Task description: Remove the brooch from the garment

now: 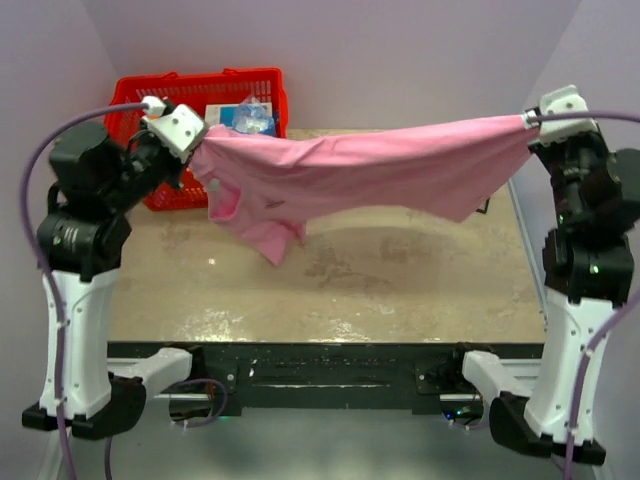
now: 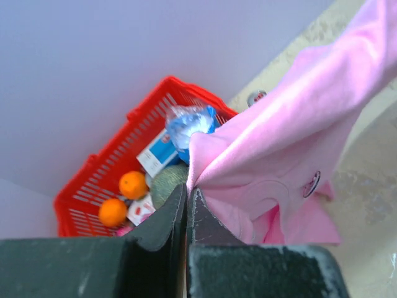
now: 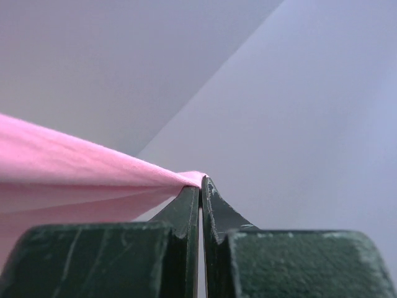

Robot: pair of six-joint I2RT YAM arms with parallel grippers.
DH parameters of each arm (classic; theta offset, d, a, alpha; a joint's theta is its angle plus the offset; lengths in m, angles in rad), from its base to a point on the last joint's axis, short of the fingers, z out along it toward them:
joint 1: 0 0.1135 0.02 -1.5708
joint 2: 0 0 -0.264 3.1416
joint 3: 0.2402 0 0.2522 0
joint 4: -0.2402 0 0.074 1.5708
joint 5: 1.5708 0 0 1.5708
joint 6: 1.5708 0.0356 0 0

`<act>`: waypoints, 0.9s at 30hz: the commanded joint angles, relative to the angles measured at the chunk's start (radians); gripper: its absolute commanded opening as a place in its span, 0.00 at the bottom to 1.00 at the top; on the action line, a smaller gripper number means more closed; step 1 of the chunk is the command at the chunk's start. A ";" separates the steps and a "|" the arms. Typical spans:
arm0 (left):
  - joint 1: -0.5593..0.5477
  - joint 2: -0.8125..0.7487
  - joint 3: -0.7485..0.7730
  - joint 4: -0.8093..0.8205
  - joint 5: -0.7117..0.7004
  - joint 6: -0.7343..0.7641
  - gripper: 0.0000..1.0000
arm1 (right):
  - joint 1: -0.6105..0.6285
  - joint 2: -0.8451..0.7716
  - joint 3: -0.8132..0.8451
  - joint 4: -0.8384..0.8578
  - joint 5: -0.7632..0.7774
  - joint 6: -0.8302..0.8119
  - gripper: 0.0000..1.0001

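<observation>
A red plastic lattice basket [image 1: 262,78] is seen at the far left corner of the mottled beige counter [image 1: 400,270], behind the left arm. In it one orange [image 2: 133,184], a second orange [image 2: 113,212], a white-and-blue carton [image 2: 158,154] and a blue thing in a crumpled clear plastic bag [image 2: 186,123] are packed together. A small round greyish object [image 2: 255,97] is glimpsed on the counter beyond the cloth, too hidden by it to be identified. The large, wrinkled pink cloth garment [image 1: 380,170] is stretched in the air between the two arms, raised off the counter, with its lower folds sagging on the left; part of the basket is screened by it in the top view. The small round dark brooch [image 2: 311,184] is fixed on the garment's hanging front near the left end, below the gathered corner, and is seen nearly edge-on from the left wrist. The left claw [image 2: 188,191] is pressed together, with a bunched corner of the garment pinched at its tips. The right claw [image 3: 201,185] is likewise pressed together, the opposite corner being nipped at the very tips.
</observation>
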 commanded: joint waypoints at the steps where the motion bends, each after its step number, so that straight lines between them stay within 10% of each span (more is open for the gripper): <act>1: 0.010 -0.052 0.072 0.018 0.003 -0.004 0.00 | -0.006 -0.100 0.115 -0.080 0.076 0.083 0.00; 15: 0.010 -0.112 0.365 -0.034 -0.041 0.029 0.00 | -0.004 -0.156 0.286 -0.171 0.130 0.122 0.00; 27: 0.008 -0.146 -0.274 0.128 0.127 0.061 0.00 | -0.004 -0.219 -0.318 0.039 0.044 0.008 0.00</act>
